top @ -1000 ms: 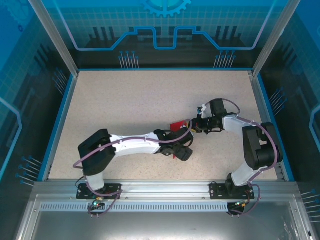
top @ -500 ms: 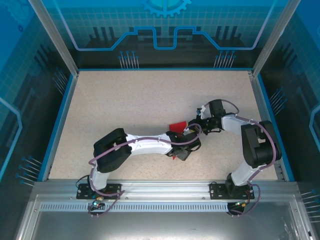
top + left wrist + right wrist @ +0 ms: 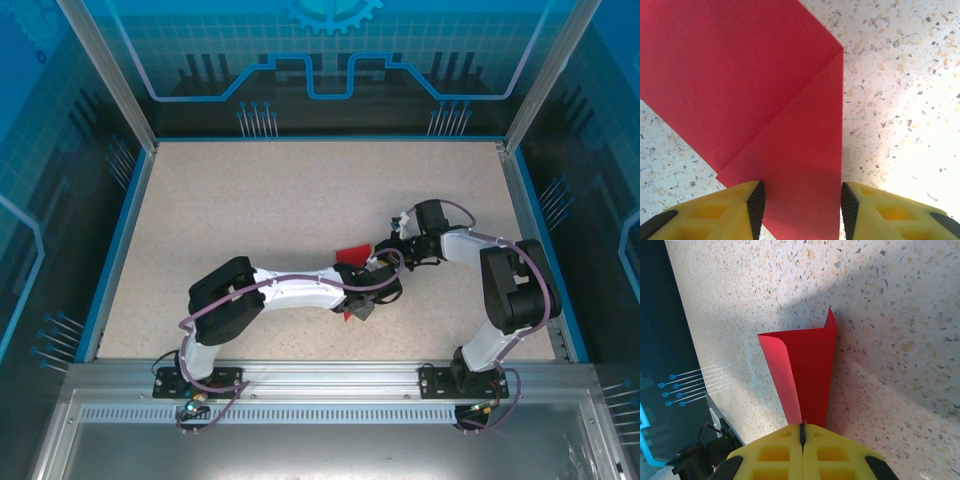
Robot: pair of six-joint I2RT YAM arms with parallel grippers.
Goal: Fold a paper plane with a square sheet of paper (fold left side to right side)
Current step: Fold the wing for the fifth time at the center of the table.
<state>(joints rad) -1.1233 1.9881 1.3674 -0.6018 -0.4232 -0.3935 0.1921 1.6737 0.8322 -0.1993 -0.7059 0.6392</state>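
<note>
The square sheet of paper [image 3: 356, 250] lies near the middle of the counter [image 3: 250, 200], between the two arms, already creased. In the left wrist view one layer of it [image 3: 765, 100] lies diagonally over another.

The right claw [image 3: 802, 431] is closed on one end of the sheet [image 3: 807, 375], which rises off the counter and curls at one edge. The left claw [image 3: 800, 200] is open, its black pads [image 3: 756, 200] apart on either side of a narrow part of the sheet, low over it.

The main risk, as I judge it, is that the two claws work against each other. If the right one pulls while the left presses down, the thin paper may tear or slide, and the fold would land off the crease. The curled edge could also roll under and set a second, crooked crease. Releasing too early would let the lifted part spring back.

The two claws sit very near each other in the top view, the left [image 3: 368, 297] just in front of the right [image 3: 386, 258], so a wide sweep risks a knock between wrists.

Room is generous elsewhere. Bare counter runs to the far side and to the left, well apart from the blue rim [image 3: 117, 240]. The near rail [image 3: 320, 377] is closer.
</note>
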